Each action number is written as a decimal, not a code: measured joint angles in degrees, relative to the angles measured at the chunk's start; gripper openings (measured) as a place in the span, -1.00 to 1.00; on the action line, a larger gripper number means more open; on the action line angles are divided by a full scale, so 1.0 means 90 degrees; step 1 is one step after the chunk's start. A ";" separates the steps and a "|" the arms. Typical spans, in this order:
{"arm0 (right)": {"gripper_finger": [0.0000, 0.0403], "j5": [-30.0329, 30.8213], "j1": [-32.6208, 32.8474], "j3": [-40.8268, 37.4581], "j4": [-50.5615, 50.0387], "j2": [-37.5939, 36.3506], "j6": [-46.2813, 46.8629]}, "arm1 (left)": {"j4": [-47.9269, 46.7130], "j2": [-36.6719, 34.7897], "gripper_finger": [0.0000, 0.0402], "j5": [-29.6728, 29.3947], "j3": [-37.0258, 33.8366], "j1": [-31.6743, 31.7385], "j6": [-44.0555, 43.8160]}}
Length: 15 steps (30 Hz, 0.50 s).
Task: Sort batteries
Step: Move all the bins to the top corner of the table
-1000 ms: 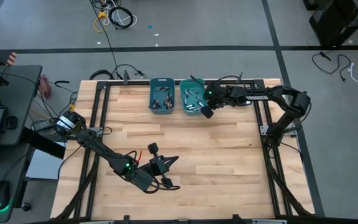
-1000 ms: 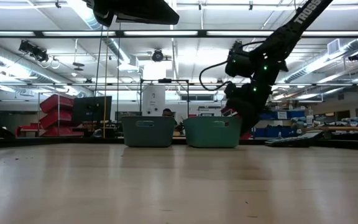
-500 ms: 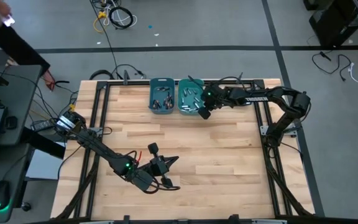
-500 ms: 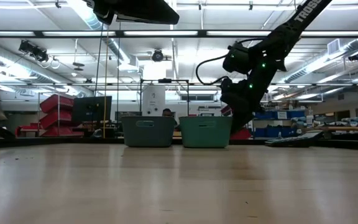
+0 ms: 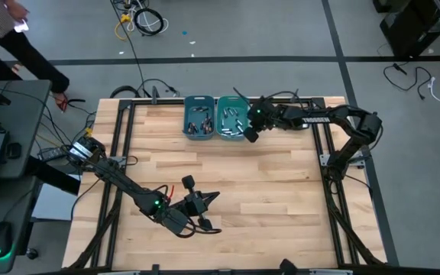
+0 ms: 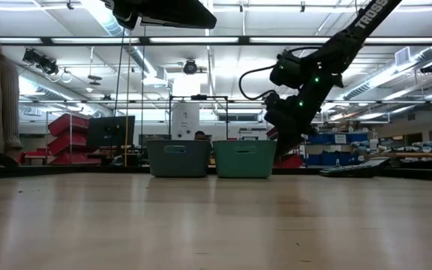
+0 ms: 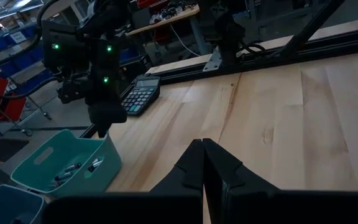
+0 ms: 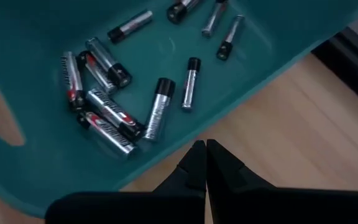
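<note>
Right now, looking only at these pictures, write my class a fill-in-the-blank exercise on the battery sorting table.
1. The two teal bins stand side by side at the table's ____ edge.
2. The right gripper hangs beside the right-hand bin with its fingers ____.
3. The left gripper, fingers shut, holds ____.
4. The black ____ lies on the wood to the right of the bins.

Missing words: far; shut; nothing; calculator

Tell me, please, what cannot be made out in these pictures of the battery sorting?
- Left bin, high view: contents too small to tell apart.
- Both bins, low view: walls hide the insides.
- Right bin, right wrist view: picture edges cut it off, so the batteries can't be fully counted.
- Left bin, left wrist view: only a corner shows.
- Calculator, left wrist view: keys too small to read.
</note>
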 joint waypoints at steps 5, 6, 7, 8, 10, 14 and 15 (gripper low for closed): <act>-1.00 0.0406 -0.0309 0.0000 -0.0217 0.0000 -0.0272 | 0.0002 0.0000 -1.00 0.0000 0.0000 0.0001 0.0003; -1.00 0.0452 -0.0404 0.0000 -0.0262 0.0000 -0.0300 | 0.0005 0.0000 -1.00 0.0001 0.0000 0.0001 0.0002; -1.00 0.0451 -0.0497 0.0000 -0.0274 0.0000 -0.0331 | 0.0005 0.0000 -1.00 0.0000 0.0000 0.0001 0.0001; -1.00 0.0447 -0.0582 0.0000 -0.0274 0.0000 -0.0381 | 0.0006 0.0000 -1.00 0.0000 -0.0002 0.0001 0.0003; -1.00 0.0379 -0.0717 0.0000 -0.0238 -0.0003 -0.0479 | 0.0049 0.0000 -1.00 0.0002 0.0000 0.0002 0.0006; -1.00 -0.0017 -0.0918 0.0000 0.0095 -0.0027 -0.0673 | 0.0377 -0.0002 -1.00 0.0047 -0.0001 0.0059 0.0013; -1.00 -0.0149 -0.0952 0.0000 0.0184 -0.0027 -0.0733 | 0.0453 -0.0004 -1.00 0.0123 0.0000 0.0092 0.0013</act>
